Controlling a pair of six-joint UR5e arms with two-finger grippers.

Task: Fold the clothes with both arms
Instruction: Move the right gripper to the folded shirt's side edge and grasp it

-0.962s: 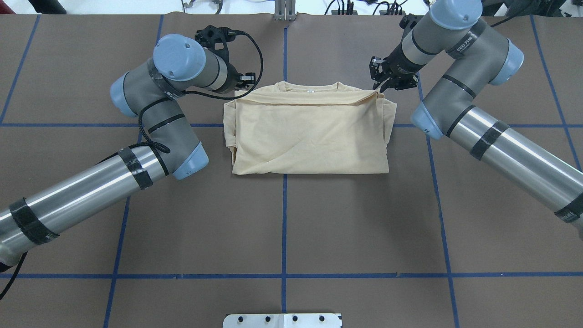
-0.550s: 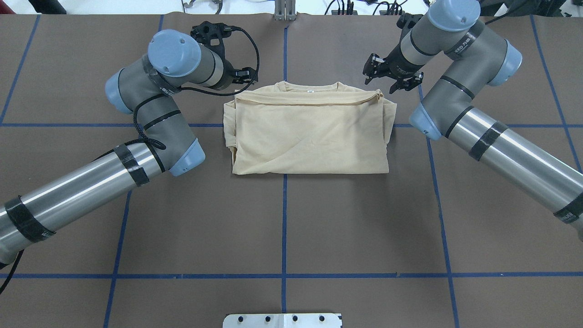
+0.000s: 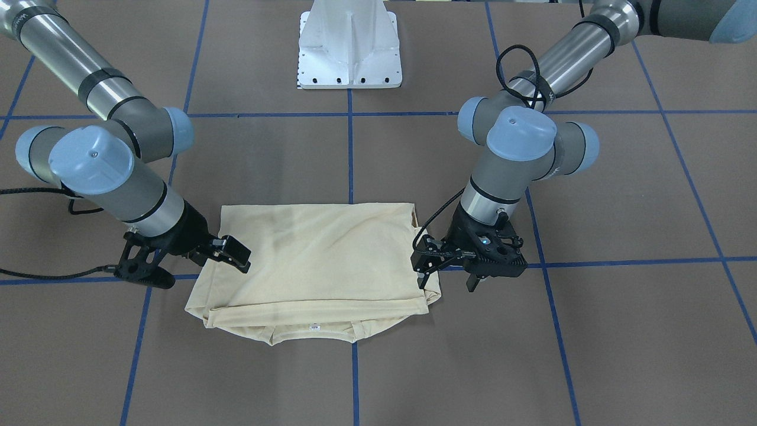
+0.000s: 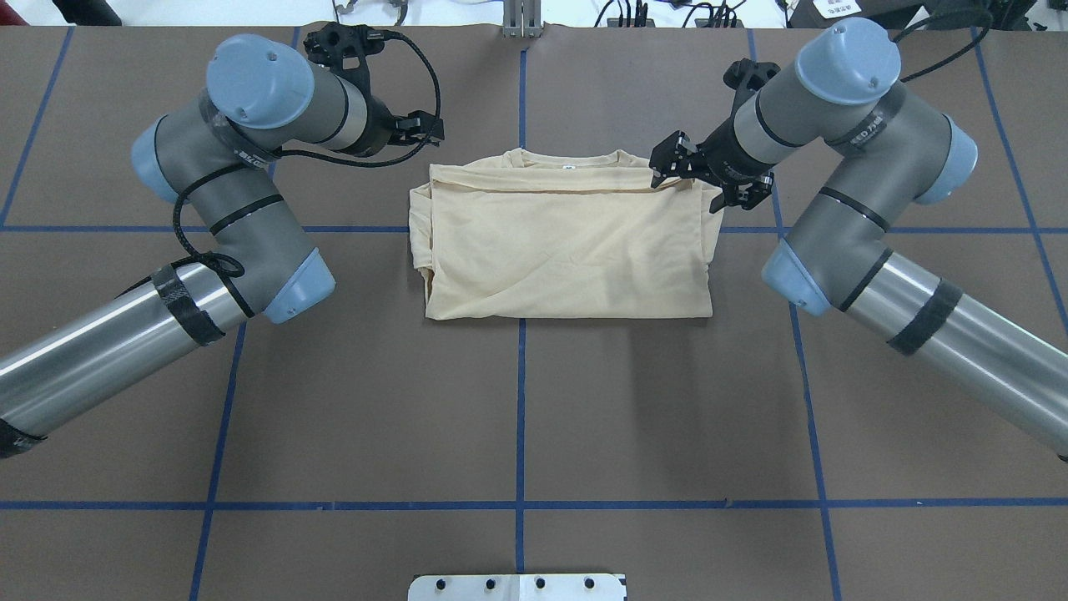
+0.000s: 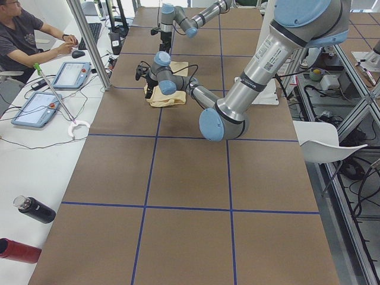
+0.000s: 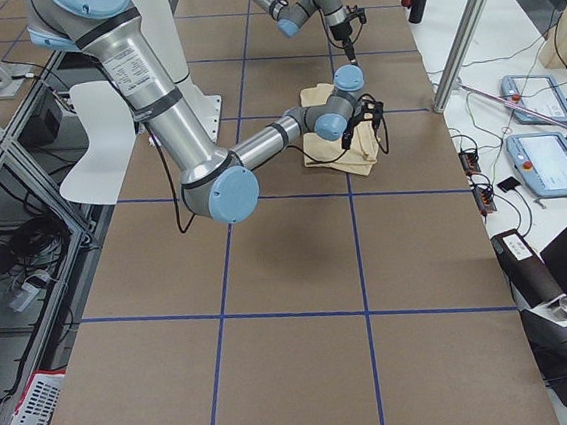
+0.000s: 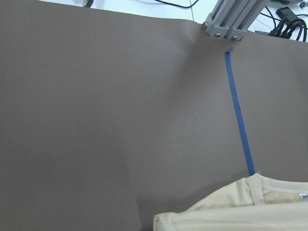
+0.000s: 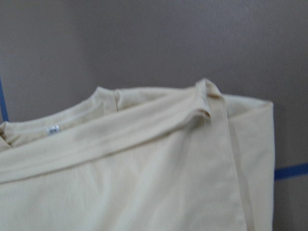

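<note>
Left end effector (image 3: 446, 273) has backed off, right end effector (image 4: 694, 179) neared T-shirt (image 4: 567, 250); both released, sleeves hidden.

The left arm (image 4: 242, 167) has swung outward to its own side and a little toward the table's far edge. The left gripper (image 4: 421, 131), which was at the T-shirt's (image 4: 567, 250) far left corner, now hangs apart from the cloth, and that corner lies uncovered. The right gripper (image 4: 703, 174), a moment ago just beyond the far right corner, now sits over that corner with its jaws spread, and the right arm (image 4: 868, 142) has drawn back nearer the robot.
</note>
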